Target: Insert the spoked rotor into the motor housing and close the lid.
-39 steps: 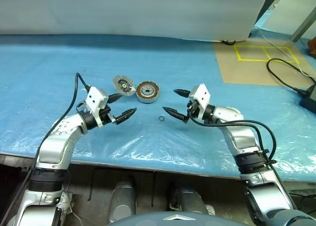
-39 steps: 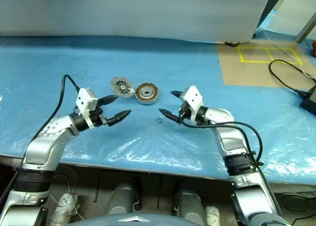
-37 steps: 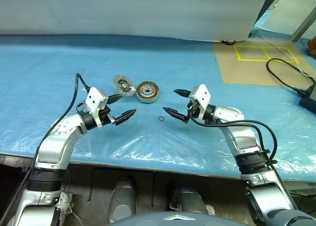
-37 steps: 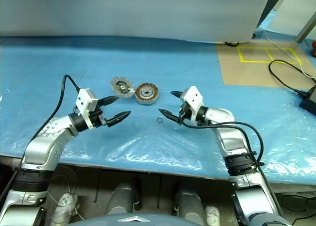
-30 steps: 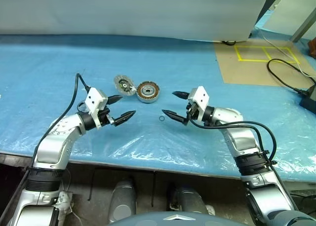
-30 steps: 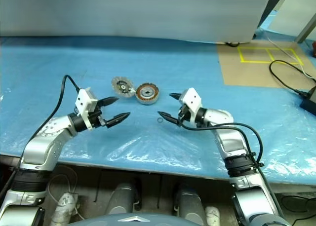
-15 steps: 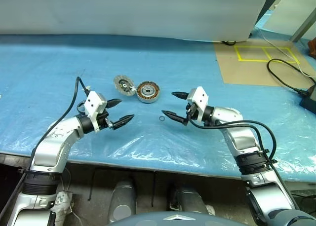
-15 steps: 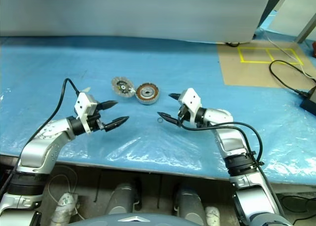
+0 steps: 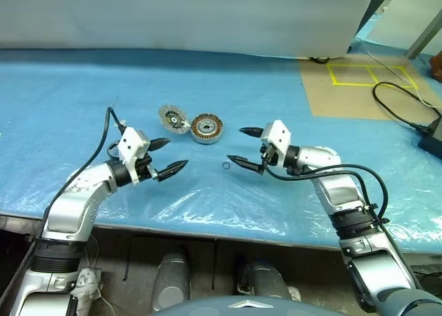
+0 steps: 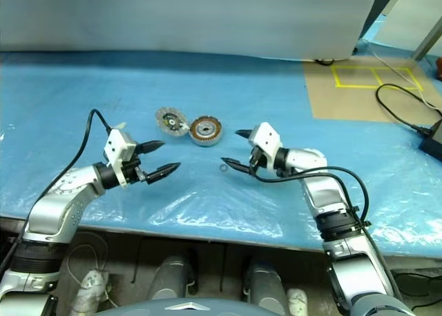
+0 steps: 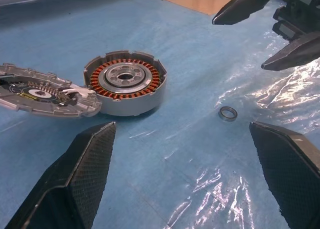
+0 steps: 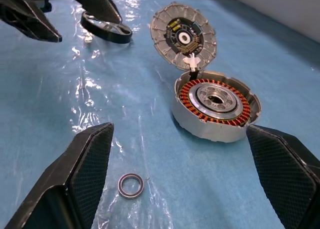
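I hold my left gripper (image 9: 167,157) and my right gripper (image 9: 244,147) apart above the table, each with its 2 black fingers spread wide and nothing between them, their tips turned inward toward each other, a stance that I judge leaves the parts between and beyond them clear to reach. The motor housing (image 9: 206,127) lies flat on the blue plastic sheet (image 9: 83,88) a little beyond my grippers, its copper-brown windings and pale centre facing up, so it looks ready to take a part from above. Its lid (image 9: 173,117), a round silver disc with a small circuit board on its inner face, lies open at the housing's left, touching its rim, apparently joined there by a short white link; I judge it sits thrown back so the cavity stays free. A small metal ring (image 9: 226,165) rests on the sheet near my right gripper's lower finger, apart from the housing. I cannot make out a spoked rotor as a separate piece. The sheet is glossy and wrinkled toward the near edge. At the far right sits a brown board (image 9: 359,88) marked with yellow tape, black cables (image 9: 400,109) trail beside it, and a pale wall panel (image 9: 186,19) closes the far side.
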`<state>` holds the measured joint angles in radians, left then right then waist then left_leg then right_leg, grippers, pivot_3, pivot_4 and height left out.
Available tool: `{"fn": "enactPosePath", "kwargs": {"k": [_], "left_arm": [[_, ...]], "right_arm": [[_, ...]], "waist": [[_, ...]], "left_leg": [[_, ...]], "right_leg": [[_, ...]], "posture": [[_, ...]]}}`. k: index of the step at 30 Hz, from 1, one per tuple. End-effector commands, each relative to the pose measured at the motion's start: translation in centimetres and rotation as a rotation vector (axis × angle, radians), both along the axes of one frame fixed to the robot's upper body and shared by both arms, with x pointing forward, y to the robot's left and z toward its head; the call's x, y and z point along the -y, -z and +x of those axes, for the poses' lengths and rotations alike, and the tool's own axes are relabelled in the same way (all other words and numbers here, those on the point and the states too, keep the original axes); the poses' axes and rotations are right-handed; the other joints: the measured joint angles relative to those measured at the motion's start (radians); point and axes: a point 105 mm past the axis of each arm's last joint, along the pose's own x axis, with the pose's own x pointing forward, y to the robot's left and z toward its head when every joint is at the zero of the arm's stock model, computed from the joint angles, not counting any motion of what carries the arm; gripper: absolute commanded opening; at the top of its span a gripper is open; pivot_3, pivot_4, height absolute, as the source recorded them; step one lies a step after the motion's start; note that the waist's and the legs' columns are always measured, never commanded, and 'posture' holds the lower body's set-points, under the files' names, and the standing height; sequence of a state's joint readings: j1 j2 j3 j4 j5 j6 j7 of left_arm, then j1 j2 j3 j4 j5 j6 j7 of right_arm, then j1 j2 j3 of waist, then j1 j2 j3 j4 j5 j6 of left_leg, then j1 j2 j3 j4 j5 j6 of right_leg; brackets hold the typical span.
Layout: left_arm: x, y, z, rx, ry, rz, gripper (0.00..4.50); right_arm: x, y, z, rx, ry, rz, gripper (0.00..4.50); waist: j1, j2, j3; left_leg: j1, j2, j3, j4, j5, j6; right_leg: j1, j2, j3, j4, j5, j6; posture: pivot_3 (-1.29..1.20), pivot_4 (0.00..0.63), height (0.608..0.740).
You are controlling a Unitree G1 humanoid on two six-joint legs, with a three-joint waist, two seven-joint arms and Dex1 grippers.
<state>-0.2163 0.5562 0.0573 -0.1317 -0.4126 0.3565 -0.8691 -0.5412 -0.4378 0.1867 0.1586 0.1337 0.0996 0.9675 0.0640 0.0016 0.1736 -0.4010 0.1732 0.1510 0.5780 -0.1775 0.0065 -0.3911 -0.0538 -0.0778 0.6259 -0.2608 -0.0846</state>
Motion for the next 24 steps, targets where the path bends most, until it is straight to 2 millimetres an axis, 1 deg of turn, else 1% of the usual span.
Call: {"fn": "enactPosePath", "kwargs": {"k": [1, 4, 8, 12, 14, 17, 21, 24], "left_arm": [[0.5, -1.2, 0.0, 0.056, 0.017, 0.000, 4.50], [0.7, -1.2, 0.1, 0.061, 0.014, -0.005, 4.50], [1.0, -1.2, 0.1, 0.070, 0.008, -0.011, 4.50], [1.1, -1.2, 0.0, 0.079, -0.008, -0.020, 4.50], [1.0, -1.1, -0.1, 0.079, -0.018, -0.025, 4.50], [1.1, -0.9, -0.3, 0.078, -0.029, -0.033, 4.50], [1.4, -0.6, -0.6, 0.077, -0.039, -0.042, 4.50], [1.4, -0.6, -0.7, 0.077, -0.052, -0.051, 4.50]], "right_arm": [[-0.8, -2.3, 1.0, 0.109, -0.098, -0.077, 4.48], [-1.5, -3.7, 2.6, 0.166, -0.157, -0.149, 4.48], [-2.1, -4.8, 4.7, 0.241, -0.207, -0.274, 4.48], [-2.8, -5.5, 5.6, 0.306, -0.282, -0.434, 4.48], [-2.8, -5.3, 5.8, 0.338, -0.322, -0.539, 4.48], [-2.7, -4.7, 5.9, 0.364, -0.368, -0.667, 4.48], [-2.7, -3.0, 6.1, 0.445, -0.424, -0.865, 4.48], [-3.7, -2.7, 6.2, 0.508, -0.449, -0.924, 4.48]], "waist": [[-0.002, 0.000, 0.000], [-0.002, 0.000, 0.000], [-0.003, 0.000, 0.000], [-0.007, 0.000, 0.000], [-0.009, 0.000, 0.000], [-0.017, 0.000, 0.000], [-0.021, 0.001, 0.000], [-0.021, 0.002, 0.001]], "left_leg": [[0.000, 0.000, 0.000, 0.001, 0.000, 0.000], [0.000, 0.000, 0.000, 0.002, 0.000, 0.000], [-0.002, 0.000, 0.000, 0.002, 0.000, 0.000], [-0.006, 0.000, 0.000, 0.005, -0.002, 0.004], [-0.010, 0.001, 0.000, 0.008, -0.003, 0.005], [-0.012, 0.004, 0.000, 0.014, -0.003, 0.005], [-0.013, 0.006, 0.000, 0.019, -0.004, 0.007], [-0.013, 0.006, 0.000, 0.020, -0.004, 0.007]], "right_leg": [[0.000, 0.000, 0.000, 0.000, 0.000, 0.000], [0.000, 0.000, 0.000, 0.001, 0.000, 0.000], [-0.001, 0.000, 0.000, 0.002, 0.000, 0.000], [-0.007, -0.001, 0.000, 0.009, -0.001, -0.002], [-0.012, -0.001, -0.001, 0.014, -0.003, -0.005], [-0.014, 0.000, -0.003, 0.017, -0.003, -0.006], [-0.014, 0.001, -0.003, 0.018, -0.004, -0.006], [-0.013, 0.001, -0.003, 0.019, -0.004, -0.006]], "posture": [[0.00, 0.150, 0.740], [0.00, 0.150, 0.740], [0.00, 0.150, 0.740], [0.00, 0.150, 0.740], [0.00, 0.150, 0.740], [0.00, 0.150, 0.740], [0.00, 0.150, 0.740], [0.00, 0.150, 0.740]]}}
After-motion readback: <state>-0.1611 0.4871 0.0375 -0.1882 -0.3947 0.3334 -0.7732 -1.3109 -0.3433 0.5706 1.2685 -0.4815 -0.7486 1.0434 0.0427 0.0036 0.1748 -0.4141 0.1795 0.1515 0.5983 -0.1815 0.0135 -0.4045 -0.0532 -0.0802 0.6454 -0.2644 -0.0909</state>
